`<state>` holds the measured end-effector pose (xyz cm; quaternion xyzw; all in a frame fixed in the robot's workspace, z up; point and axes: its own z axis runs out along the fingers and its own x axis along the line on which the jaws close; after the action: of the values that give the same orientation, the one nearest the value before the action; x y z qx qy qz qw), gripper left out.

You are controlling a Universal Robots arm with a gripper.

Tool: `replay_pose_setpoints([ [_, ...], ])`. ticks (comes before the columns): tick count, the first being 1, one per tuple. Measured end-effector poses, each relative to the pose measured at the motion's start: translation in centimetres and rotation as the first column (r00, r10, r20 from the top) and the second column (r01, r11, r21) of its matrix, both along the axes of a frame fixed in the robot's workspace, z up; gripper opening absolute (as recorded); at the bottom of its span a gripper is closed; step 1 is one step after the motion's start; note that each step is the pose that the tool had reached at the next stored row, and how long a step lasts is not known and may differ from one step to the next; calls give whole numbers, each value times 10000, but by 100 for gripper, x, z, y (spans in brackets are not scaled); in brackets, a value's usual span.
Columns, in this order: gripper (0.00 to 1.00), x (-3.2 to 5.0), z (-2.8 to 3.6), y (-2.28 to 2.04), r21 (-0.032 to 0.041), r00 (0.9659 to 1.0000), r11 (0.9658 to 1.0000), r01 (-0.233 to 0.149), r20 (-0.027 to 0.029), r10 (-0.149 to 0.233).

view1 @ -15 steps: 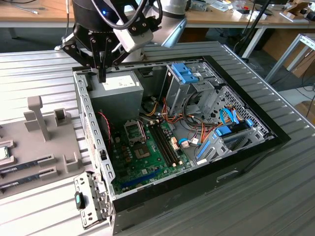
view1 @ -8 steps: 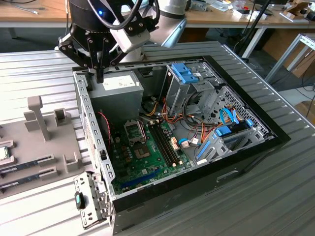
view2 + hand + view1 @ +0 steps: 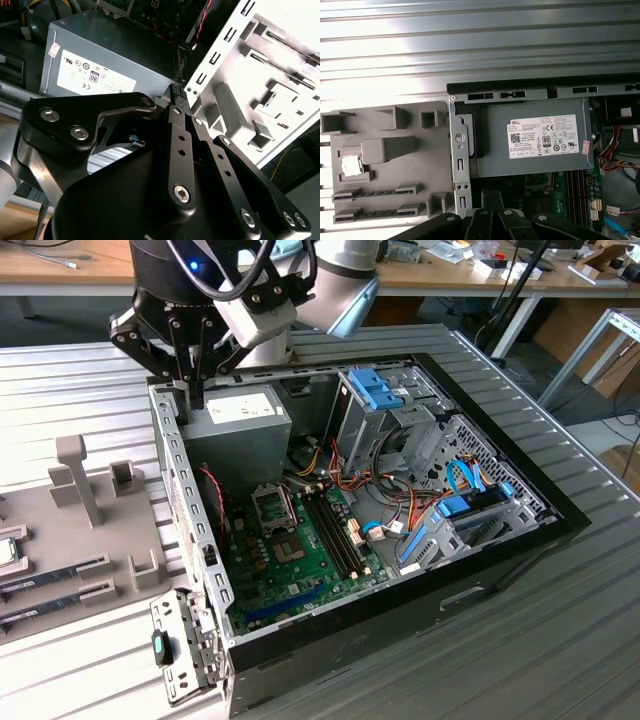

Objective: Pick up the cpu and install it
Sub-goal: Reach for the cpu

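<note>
The cpu [image 3: 8, 552], a small silvery square with a green rim, lies in a recess of the grey holder tray [image 3: 90, 530] at the exterior view's left; in the first wrist view the cpu [image 3: 351, 166] sits on the same tray [image 3: 395, 160]. My gripper [image 3: 193, 390] hangs over the computer case's left wall beside the grey power-supply box [image 3: 235, 420], well away from the cpu. Its black fingers [image 3: 176, 107] stand together, shut with nothing between them. The empty cpu socket [image 3: 272, 505] shows on the green motherboard [image 3: 300, 560].
The open black case [image 3: 420, 620] holds drive cages with blue clips [image 3: 378, 388], cables and black memory slots [image 3: 335, 535]. Memory sticks [image 3: 50, 580] lie in the tray's slots. A loose metal bracket [image 3: 180, 645] lies at the case's front left corner. All rests on ribbed metal tabletop [image 3: 500, 670].
</note>
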<state>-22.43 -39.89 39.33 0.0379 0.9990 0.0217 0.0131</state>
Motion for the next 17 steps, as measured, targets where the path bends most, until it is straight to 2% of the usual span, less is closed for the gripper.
replay_pose_setpoints([
  [17, 11, -169, 0, 0, 0, 10000, 10000, -1, 0, 1],
])
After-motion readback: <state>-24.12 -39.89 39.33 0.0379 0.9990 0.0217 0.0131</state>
